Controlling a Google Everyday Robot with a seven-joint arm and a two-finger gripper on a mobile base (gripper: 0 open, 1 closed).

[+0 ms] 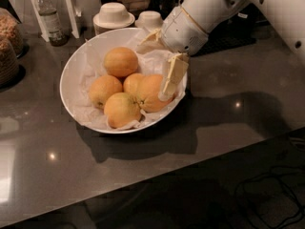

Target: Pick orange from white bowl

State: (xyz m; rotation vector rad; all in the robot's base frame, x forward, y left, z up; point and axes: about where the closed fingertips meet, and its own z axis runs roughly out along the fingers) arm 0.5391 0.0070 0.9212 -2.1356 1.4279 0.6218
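1. Your tool (157, 68) is over the right-hand side of the white bowl (71, 97), hanging off the chunky white arm (209, 11) that comes in from the top right.
2. Its jaws are spread apart and not clamped on anything. One cream finger (171, 75) points down into the bowl, and the other pokes out up by the far rim.
3. That lower finger sits right across the right flank of the orange (148, 95). Honestly I can't tell if it's actually touching the skin or just in front of it.
4. The orange you're after is the big one at the right of the pile. It's yellow-orange, a bit dimpled, visibly fatter than its neighbours, and lying in the bowl on crumpled white paper (86, 73).
5. The four smaller oranges (121, 61) are packed against it: one toward the back, one on the left, one at the front, and one wedged in the middle, mostly hidden.
6. The bowl itself is wide, shallow and glossy, and it sits on the dark grey tabletop (224, 123).
7. Behind the bowl there are two upturned white cups (113, 13) on saucers.
8. Further left you've got a clear bottle (47, 18) with a dark cap, and a jar of cereal-looking stuff (8, 42) at the left edge.
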